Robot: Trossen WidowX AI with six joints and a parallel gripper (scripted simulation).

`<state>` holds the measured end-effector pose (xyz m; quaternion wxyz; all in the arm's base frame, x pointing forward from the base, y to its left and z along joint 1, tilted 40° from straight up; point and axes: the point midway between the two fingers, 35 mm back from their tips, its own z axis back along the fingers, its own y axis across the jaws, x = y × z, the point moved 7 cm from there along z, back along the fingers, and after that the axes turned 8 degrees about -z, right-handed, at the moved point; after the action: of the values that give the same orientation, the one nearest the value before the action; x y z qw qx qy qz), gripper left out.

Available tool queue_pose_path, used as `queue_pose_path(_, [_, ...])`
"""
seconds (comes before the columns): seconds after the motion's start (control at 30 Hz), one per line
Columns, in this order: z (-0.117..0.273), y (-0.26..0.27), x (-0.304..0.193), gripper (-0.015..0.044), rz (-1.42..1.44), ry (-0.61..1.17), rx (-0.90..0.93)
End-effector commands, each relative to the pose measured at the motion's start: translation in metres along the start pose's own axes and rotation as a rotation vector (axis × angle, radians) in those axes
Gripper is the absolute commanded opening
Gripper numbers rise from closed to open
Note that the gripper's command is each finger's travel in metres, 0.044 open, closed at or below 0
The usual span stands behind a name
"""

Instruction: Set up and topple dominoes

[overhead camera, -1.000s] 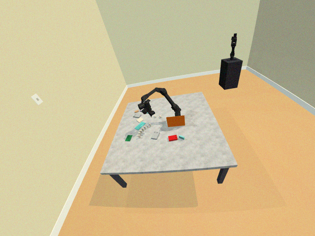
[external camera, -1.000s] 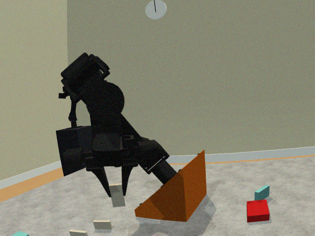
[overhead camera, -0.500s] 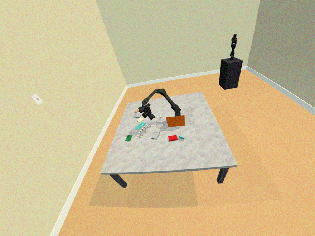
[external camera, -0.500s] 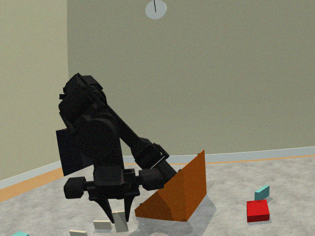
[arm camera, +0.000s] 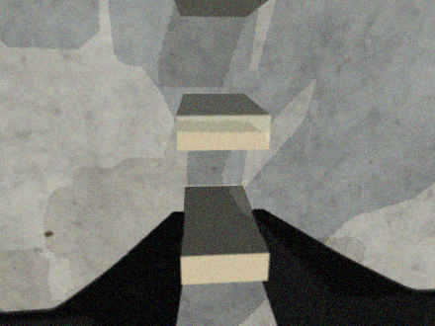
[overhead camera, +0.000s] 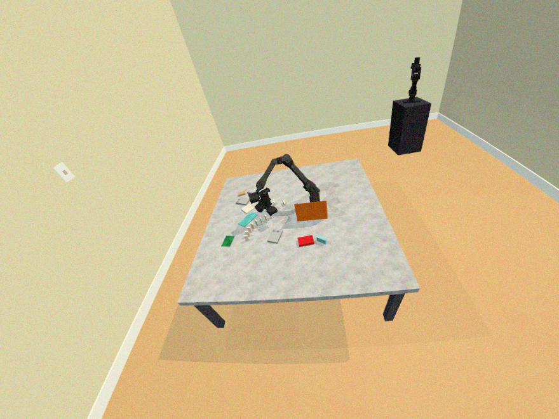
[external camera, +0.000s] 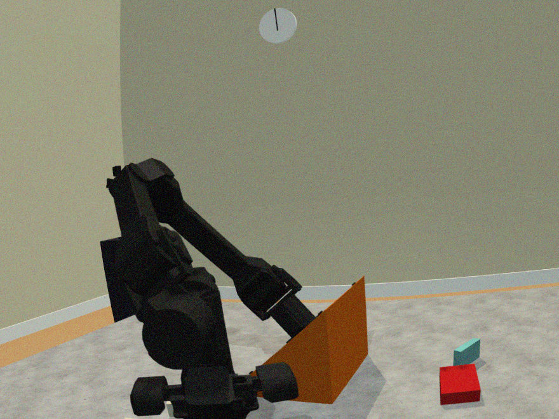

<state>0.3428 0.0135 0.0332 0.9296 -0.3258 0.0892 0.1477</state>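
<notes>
My gripper point(arm camera: 217, 221) is shut on a cream domino point(arm camera: 224, 268), held upright just before the near domino point(arm camera: 223, 140) of the standing row. Another domino point(arm camera: 222, 7) shows beyond, at the top edge of the wrist view. In the top view the curved row of several standing dominoes point(overhead camera: 248, 230) runs toward the front left from below the gripper; the fingers and held domino are hidden there. Two loose dominoes, one point(overhead camera: 273, 202) beside the gripper and one point(overhead camera: 283, 202) further right, lie behind the row. The exterior view shows only the gripper's body, with the fingers out of sight.
A teal slab point(overhead camera: 248, 219) lies close left of the row, a cream slab point(overhead camera: 248, 208) behind it and a green card point(overhead camera: 227, 241) front left. A grey plate point(overhead camera: 275, 236) lies right. An orange wedge point(overhead camera: 311, 211) point(external camera: 347, 342) and red block point(overhead camera: 305, 240) point(external camera: 458, 383) are further right.
</notes>
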Motion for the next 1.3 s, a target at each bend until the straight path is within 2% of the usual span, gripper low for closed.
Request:
queue_pose_path(0.0, [-0.004, 0.001, -0.001, 0.0107, 0.007, -0.001, -0.008])
queue_pose_path(0.27, [-0.004, 0.001, -0.001, 0.0107, 0.007, -0.001, -0.008])
queue_pose_path(0.7, [-0.004, 0.001, -0.001, 0.0440, 0.007, -0.001, -0.008])
queue_pose_path(0.83, [0.006, 0.001, 0.001, 0.0440, 0.007, -0.003, -0.006])
queue_pose_path(1.1, [0.125, 0.003, 0.000, 0.0440, 0.005, -0.003, 0.004])
queue_pose_path(1.27, [0.128, 0.001, -0.002, 0.0440, 0.018, -0.003, 0.004])
